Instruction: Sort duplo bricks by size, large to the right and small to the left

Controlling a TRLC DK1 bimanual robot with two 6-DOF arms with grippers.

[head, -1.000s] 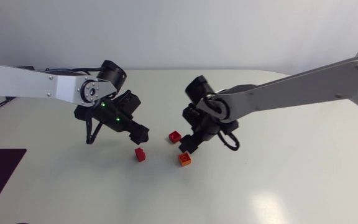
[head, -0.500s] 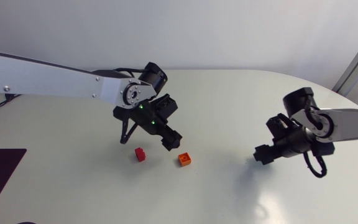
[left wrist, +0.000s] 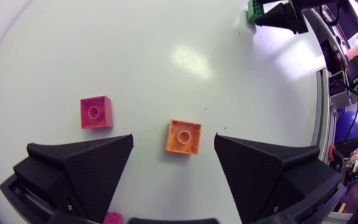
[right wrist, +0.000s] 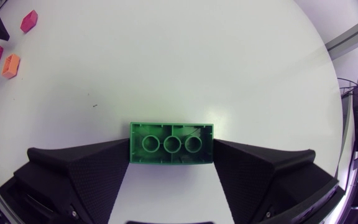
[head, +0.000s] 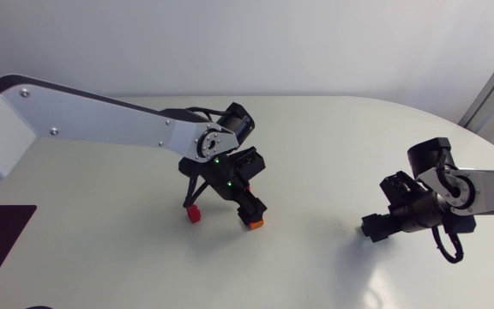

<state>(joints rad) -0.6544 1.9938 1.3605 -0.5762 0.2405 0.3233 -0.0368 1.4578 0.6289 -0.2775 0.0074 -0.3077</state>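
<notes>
Since a second ago, the right pincer (right wrist: pixel 171 143) has swung to the right side of the desk (head: pixel 316 154), clamped on the large green brick (right wrist: pixel 171 144). The left pincer (left wrist: pixel 173 138) has come down, spread wide, astride the small orange brick (left wrist: pixel 183 137), with a small pink brick (left wrist: pixel 96 112) just beside one finger.

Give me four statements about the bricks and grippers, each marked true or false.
1. The right gripper is shut on the long green plastic brick. True.
2. The left gripper is shut on the small orange square brick. False: its fingers stand open, clear of the brick on both sides.
3. The green brick shows its hollow underside to the right wrist view. True.
4. A small pinkish-red square brick is stacked on the orange one. False: it lies apart from it on the white table.
</notes>
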